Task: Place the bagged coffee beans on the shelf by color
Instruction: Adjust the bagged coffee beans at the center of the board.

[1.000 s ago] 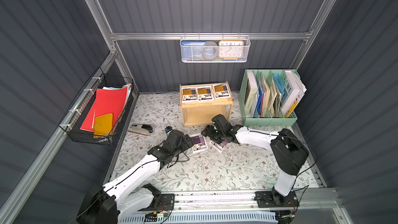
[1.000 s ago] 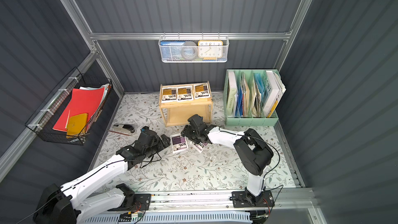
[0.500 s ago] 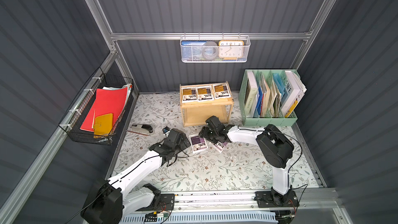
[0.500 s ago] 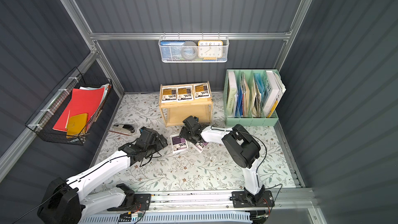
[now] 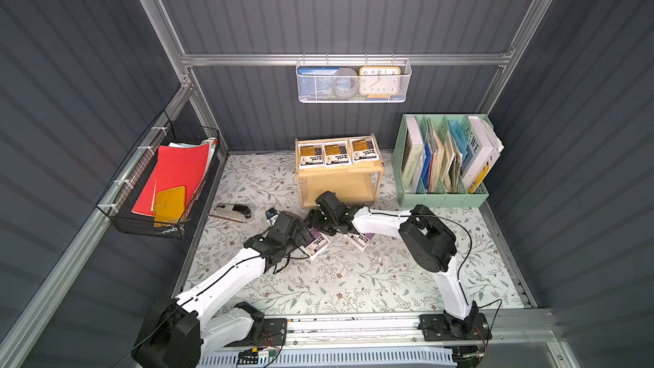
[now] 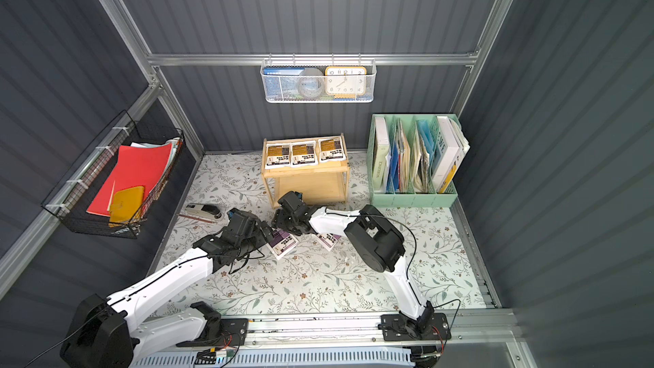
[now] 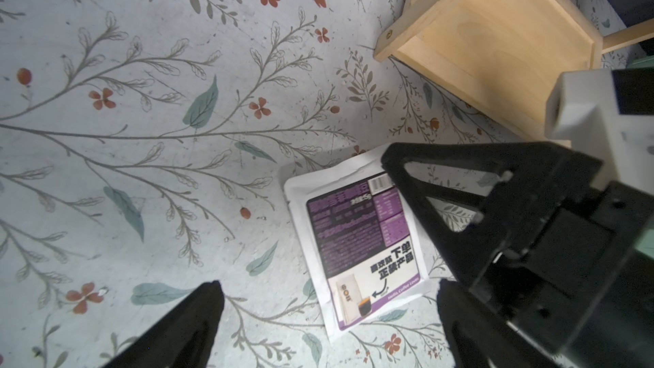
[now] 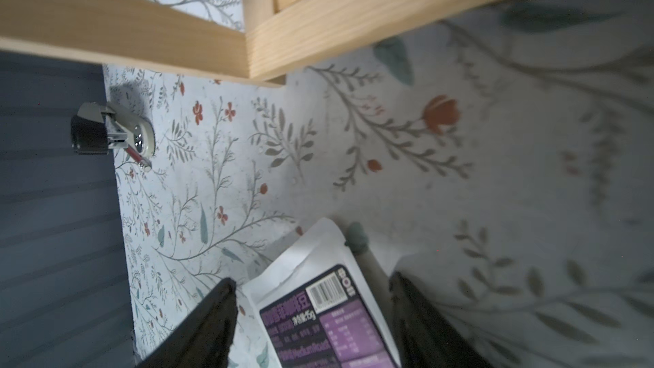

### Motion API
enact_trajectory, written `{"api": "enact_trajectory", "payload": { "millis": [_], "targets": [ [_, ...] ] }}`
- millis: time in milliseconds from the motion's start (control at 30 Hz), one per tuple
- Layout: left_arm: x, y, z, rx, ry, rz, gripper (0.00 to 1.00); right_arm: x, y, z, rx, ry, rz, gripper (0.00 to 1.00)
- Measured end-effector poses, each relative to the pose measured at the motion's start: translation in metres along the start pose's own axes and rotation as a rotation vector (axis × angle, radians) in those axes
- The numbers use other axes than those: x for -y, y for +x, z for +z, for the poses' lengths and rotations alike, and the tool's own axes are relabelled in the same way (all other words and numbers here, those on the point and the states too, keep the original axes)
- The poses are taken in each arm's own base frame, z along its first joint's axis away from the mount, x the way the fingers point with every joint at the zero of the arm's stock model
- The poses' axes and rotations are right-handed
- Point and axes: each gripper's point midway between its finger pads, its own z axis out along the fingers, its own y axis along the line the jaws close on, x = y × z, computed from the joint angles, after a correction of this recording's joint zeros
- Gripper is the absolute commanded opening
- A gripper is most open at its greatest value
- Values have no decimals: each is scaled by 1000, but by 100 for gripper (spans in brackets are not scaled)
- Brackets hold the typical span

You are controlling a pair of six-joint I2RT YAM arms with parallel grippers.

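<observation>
Purple-labelled pouch lies flat on the floral mat, just in front of the shelf, whose lower tier is empty; three yellow pouches fill the top tray. Right gripper straddles this pouch, jaws apart, one finger either side, nothing clamped yet. Pouch's long axis runs roughly along the fingers, so they face its long edges. Left gripper hangs open beside it, empty. Second purple pouch lies under the right forearm. Right arm looks nearer for the pick.
</observation>
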Motion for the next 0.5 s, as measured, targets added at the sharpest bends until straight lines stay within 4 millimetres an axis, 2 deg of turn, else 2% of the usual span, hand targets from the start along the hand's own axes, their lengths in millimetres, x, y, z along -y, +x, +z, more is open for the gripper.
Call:
{"api": "enact_trajectory", "payload": {
  "millis": [200,500],
  "targets": [
    [-2,-3,-1,14,-7,-3,100,0,-1,-7,9,3,5,72],
    [-7,-23,6,52,-47,-31,100,-4,5,-75,71,-52,53,72]
  ]
}}
